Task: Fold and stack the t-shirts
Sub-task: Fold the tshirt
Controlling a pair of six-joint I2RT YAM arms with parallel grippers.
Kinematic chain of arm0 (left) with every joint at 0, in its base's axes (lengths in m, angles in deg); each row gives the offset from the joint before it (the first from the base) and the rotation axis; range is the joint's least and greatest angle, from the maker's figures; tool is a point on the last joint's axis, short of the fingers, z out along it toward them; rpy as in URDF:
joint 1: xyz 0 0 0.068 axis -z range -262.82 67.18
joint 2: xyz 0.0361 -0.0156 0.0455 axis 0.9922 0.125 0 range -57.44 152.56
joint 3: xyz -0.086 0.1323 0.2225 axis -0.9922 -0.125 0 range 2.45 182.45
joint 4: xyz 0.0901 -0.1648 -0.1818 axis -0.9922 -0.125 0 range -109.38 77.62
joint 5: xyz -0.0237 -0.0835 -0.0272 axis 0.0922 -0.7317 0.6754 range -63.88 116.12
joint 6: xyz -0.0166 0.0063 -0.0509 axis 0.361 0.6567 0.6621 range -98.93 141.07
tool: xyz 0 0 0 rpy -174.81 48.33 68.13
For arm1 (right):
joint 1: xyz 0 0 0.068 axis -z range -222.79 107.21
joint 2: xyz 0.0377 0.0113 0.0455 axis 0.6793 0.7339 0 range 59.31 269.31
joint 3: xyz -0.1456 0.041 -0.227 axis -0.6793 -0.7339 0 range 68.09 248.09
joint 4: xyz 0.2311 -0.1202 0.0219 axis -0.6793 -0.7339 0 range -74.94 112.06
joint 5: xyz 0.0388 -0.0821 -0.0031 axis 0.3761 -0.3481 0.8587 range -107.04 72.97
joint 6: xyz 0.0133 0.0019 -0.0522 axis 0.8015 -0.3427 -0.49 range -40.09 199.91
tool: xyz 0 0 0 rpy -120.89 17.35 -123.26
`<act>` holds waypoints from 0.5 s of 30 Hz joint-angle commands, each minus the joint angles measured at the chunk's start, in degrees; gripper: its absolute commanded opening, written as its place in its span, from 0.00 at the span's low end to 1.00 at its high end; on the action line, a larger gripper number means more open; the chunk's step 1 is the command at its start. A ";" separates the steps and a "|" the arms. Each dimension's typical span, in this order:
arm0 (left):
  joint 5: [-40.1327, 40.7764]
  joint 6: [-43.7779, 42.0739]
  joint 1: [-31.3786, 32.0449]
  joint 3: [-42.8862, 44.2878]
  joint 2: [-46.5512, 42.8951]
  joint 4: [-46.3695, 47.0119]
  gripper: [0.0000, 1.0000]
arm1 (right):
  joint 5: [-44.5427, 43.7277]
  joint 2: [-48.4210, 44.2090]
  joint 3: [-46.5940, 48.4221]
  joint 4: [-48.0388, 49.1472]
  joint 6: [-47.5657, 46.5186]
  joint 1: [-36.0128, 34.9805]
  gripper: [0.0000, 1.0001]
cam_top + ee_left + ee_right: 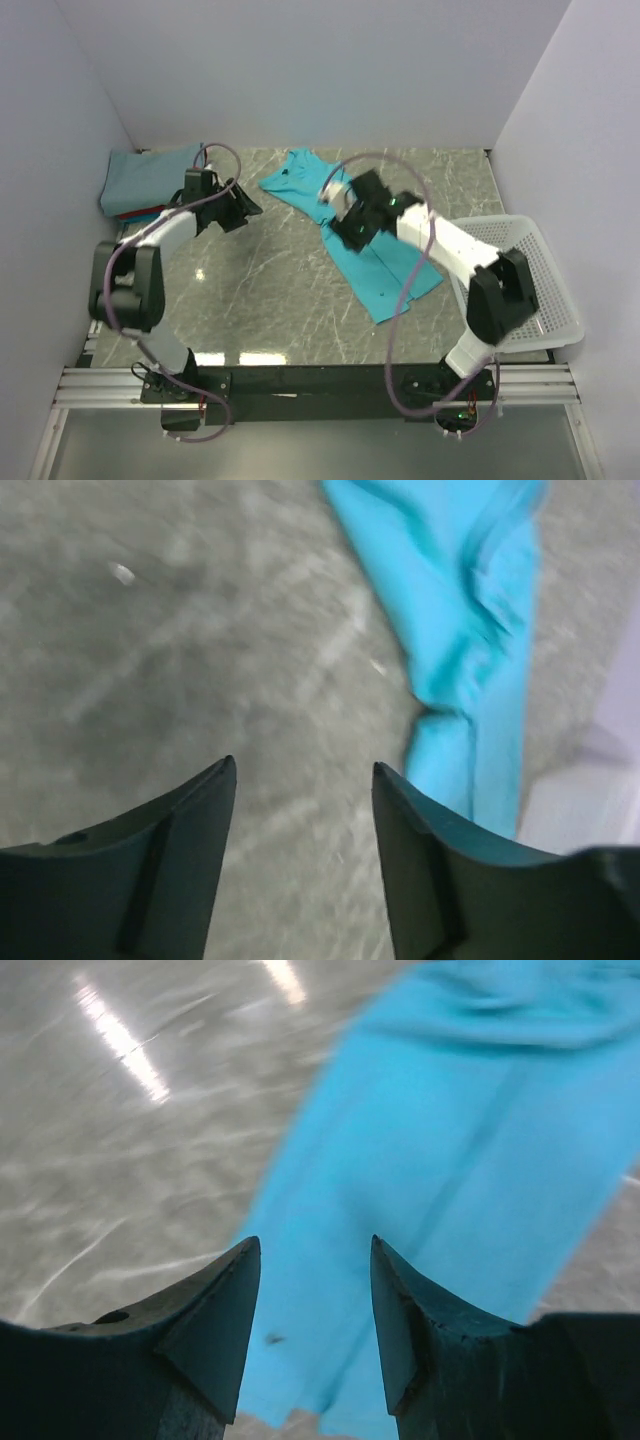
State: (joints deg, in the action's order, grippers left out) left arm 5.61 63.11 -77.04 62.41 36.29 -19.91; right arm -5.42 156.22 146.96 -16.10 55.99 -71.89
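Because the bright turquoise cotton t-shirt [385, 265], lying as a long rumpled strip across the middle-right of the glossy grey marbled tabletop [270, 290], is light and limp, I judge it will sag and slide unless pinched at two hem or shoulder corners, one per arm. The right gripper [315, 1250] hangs just above its cloth, jaws apart and empty, while the left gripper [304, 775] hovers, jaws likewise apart, over bare surface just beside the shirt's edge. Plain white walls [320, 70] close the space in, with a folded grey-blue and red stack [150, 178] in the far left corner and a white plastic mesh basket [545, 290] at the right.
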 commanded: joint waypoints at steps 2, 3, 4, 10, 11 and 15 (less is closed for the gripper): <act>6.45 4.98 1.07 10.24 12.42 -0.99 0.60 | -11.43 -5.67 -13.20 5.28 -1.05 -8.85 0.54; 6.71 4.98 1.34 11.83 14.27 -1.00 0.60 | -11.35 -6.28 -15.39 5.37 -0.60 -9.30 0.52; 7.58 5.07 1.60 14.54 17.16 -1.08 0.60 | -11.53 -6.64 -16.54 5.63 -0.08 -9.83 0.52; 8.30 5.33 2.57 22.81 25.69 -2.13 0.59 | -15.13 -7.17 -22.62 8.00 2.74 -13.78 0.52; 8.64 5.33 2.57 23.61 26.49 -2.40 0.59 | -15.13 -6.99 -22.97 8.09 3.70 -14.14 0.52; 8.91 5.77 2.57 27.30 30.10 -3.45 0.59 | -12.86 -5.15 -24.03 7.74 5.90 -16.24 0.52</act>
State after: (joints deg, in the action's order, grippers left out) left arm 13.13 67.94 -74.46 86.58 64.29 -21.83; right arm -18.16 150.27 123.40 -10.85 59.00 -86.62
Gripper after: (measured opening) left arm 0.592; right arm 0.519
